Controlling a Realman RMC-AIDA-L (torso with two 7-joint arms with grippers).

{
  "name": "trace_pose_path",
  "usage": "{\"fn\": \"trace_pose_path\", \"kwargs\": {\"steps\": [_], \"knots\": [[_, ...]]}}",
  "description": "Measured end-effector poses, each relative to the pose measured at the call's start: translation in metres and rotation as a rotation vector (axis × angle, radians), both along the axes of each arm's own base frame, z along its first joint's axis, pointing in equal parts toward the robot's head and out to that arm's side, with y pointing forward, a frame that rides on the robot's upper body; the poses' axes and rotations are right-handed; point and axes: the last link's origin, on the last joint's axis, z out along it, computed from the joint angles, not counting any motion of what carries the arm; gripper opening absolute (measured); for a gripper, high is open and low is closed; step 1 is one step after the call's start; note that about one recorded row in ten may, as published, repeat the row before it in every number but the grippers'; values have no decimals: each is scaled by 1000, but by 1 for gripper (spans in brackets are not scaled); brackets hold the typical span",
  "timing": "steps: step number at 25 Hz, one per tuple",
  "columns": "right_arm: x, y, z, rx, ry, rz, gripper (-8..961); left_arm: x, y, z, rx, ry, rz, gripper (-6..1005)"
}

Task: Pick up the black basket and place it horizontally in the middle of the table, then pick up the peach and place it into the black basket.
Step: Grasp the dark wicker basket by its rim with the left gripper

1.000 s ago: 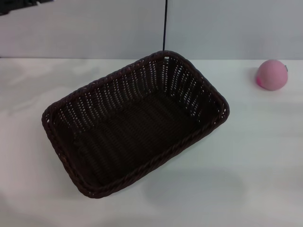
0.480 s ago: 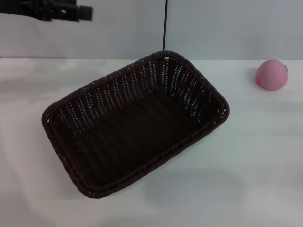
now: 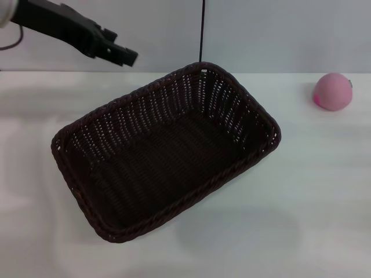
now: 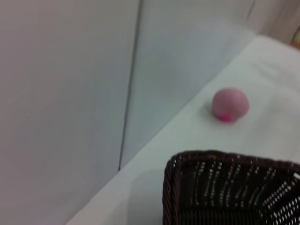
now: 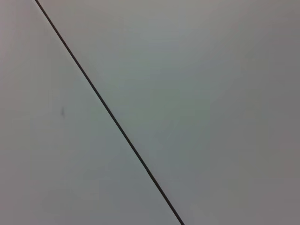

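Observation:
The black basket [image 3: 145,116] lies at a slant in the middle of the white table [image 3: 313,191], empty, with one corner towards the back wall. The peach [image 3: 333,91] sits on the table at the far right, apart from the basket. My left gripper [image 3: 124,56] hangs in the air at the upper left, above and behind the basket's far left rim, touching nothing. The left wrist view shows a corner of the basket [image 4: 211,154] and the peach [image 4: 229,105] beyond it. My right gripper is out of view.
A pale wall runs along the table's back edge, with a thin black vertical line [image 3: 202,29] behind the basket. The right wrist view shows only this wall and line [image 5: 112,117]. Bare tabletop lies between basket and peach.
My left arm has come into the head view from the upper left and moved right and down towards the basket's far rim. The basket and peach have not moved.

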Motion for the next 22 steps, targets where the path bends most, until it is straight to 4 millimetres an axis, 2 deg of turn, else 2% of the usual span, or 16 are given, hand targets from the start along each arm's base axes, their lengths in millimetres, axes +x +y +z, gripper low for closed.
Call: {"fn": "trace_pose_path", "kwargs": {"steps": [2,10,22], "knots": [[0,0,0,-1,1,-2,488,9,0,-9,-16,54,-16,663],[1,0,-4,-11,12,-12,488,19,-4,-27,-58,133,-35,663],[1,3,-5,-25,14,-14,488,16,-2,-35,-64,210,-29,662]]}}
